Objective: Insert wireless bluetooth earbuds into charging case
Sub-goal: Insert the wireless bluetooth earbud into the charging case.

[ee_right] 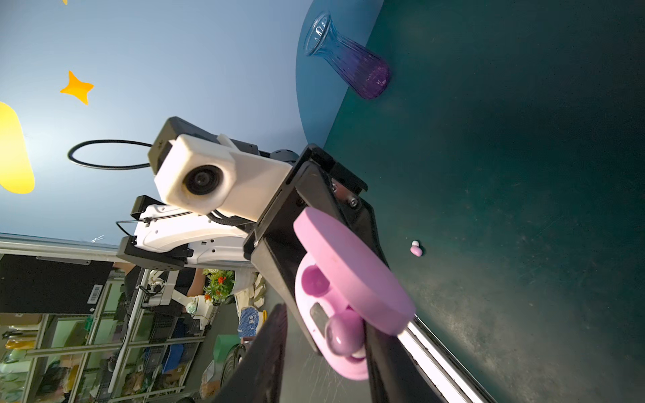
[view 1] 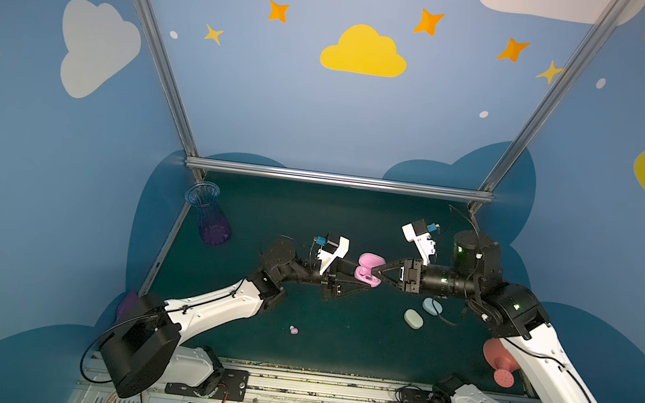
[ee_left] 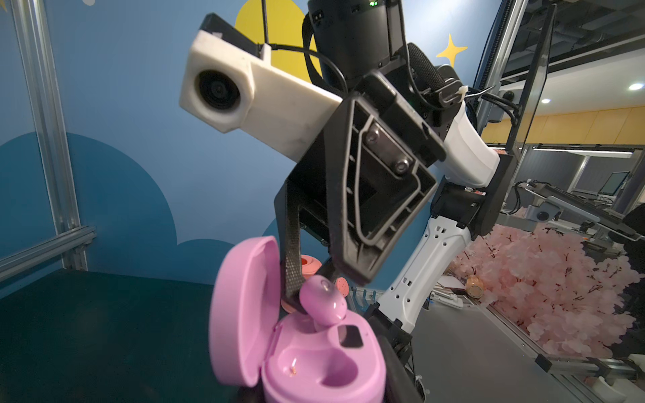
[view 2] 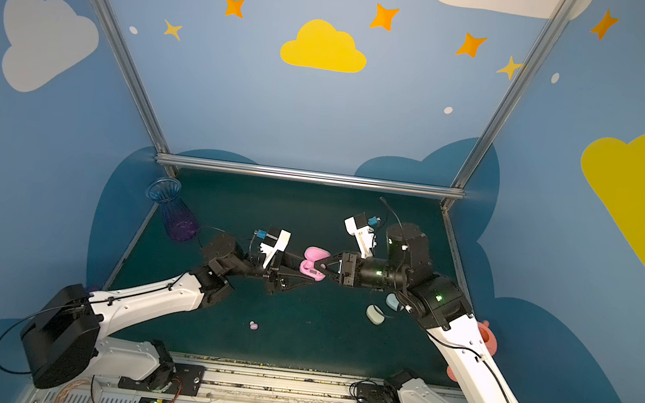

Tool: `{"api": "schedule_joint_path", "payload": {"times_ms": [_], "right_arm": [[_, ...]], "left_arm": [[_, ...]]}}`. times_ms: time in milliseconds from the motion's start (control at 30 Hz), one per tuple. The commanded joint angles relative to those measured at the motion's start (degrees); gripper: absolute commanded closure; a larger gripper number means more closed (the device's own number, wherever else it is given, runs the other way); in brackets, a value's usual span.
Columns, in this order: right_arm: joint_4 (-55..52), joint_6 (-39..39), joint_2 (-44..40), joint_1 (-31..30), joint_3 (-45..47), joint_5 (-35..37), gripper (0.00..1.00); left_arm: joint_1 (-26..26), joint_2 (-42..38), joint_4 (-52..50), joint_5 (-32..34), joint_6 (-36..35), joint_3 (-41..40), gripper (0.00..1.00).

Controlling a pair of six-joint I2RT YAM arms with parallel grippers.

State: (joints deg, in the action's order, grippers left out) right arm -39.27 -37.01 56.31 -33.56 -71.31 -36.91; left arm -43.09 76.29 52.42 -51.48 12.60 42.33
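A pink charging case (view 1: 368, 272) with its lid swung open hangs above the middle of the green mat in both top views. My left gripper (view 1: 360, 276) is shut on its base, and in the left wrist view the black fingers (ee_left: 396, 366) flank the case (ee_left: 314, 363). One pink earbud (ee_left: 323, 303) sits in the case's socket nearest the right arm, while the other socket (ee_left: 335, 373) is empty. My right gripper (view 1: 376, 275) is at that earbud (ee_right: 343, 335) with its jaws apart, a gap showing beside it. A second pink earbud (view 1: 293, 330) lies on the mat near the front.
A pale blue case (view 1: 432, 306) and a pale green case (view 1: 413, 318), both closed, lie on the mat under the right arm. A blue-purple glass vase (view 1: 210, 214) lies at the back left. A pink watering can (view 1: 500, 363) sits at the mat's right edge.
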Motion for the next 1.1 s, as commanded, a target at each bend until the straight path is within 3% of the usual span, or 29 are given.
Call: {"api": "schedule_joint_path", "payload": {"times_ms": [0,267,1067], "right_arm": [[-1.82,1.13,0.20,-0.10,-1.91,2.54,0.53],[-1.69,1.30,1.27,-0.47,-3.69,2.47,0.44],[-8.04,1.17,0.05,-1.05,-6.34,4.78,0.39]], "left_arm": [[-0.33,-1.75,1.83,-0.72,-0.83,0.04,0.91],[-0.65,-1.52,1.60,-0.90,-0.76,0.13,0.91],[-0.76,-1.05,0.05,0.83,-1.51,0.38,0.91]]}}
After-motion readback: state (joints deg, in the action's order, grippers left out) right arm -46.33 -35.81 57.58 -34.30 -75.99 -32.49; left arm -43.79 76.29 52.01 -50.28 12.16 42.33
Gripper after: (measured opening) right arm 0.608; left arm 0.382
